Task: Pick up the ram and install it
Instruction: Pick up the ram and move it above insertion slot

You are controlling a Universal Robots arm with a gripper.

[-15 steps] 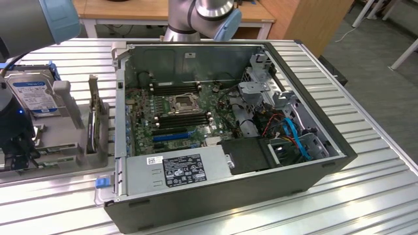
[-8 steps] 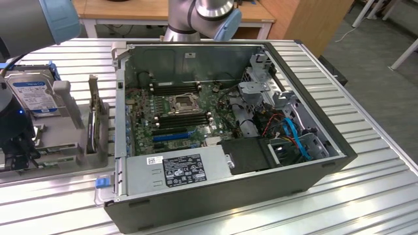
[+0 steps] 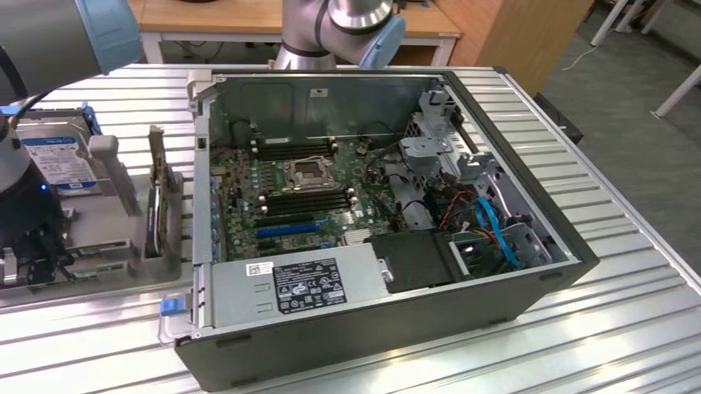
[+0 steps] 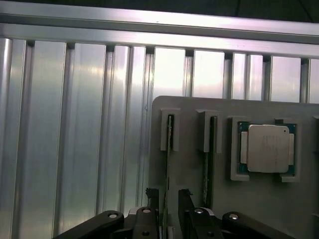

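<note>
While the table (image 3: 613, 312) is carrying the open case (image 3: 362, 345), we are finding the arm (image 3: 28, 176) reaching from its base behind the case across to the exterior view's left. Its last links are hanging straight down there, beside the drive (image 3: 55, 160). We are reading this as a top-down pose: the wrist is pointing at the grey tray (image 4: 192, 107), and the wrist view is looking along the fingers (image 4: 185, 201) onto it.

We are locating the ram (image 4: 170, 132) in the tray, not in the case. It is standing on edge in a narrow holder. A second stick (image 4: 210, 149) is standing parallel to it in the neighbouring holder, between it and the CPU (image 4: 267, 148).

We are seeing the gripper (image 4: 168, 192) partly open and holding nothing. One finger is standing on each side of the ram's thin edge, with a gap showing on both sides. The ram is lying directly in line with the pincer, with no sideways offset that we can make out. Its long axis is running straight out from between the fingertips, so the jaws are facing the board's two flat faces. We cannot tell whether the fingertips are already below the ram's upper edge.

The memory slots (image 3: 301, 201) are lying well apart from the tray, inside the case. We are judging the pick as not yet made.
</note>
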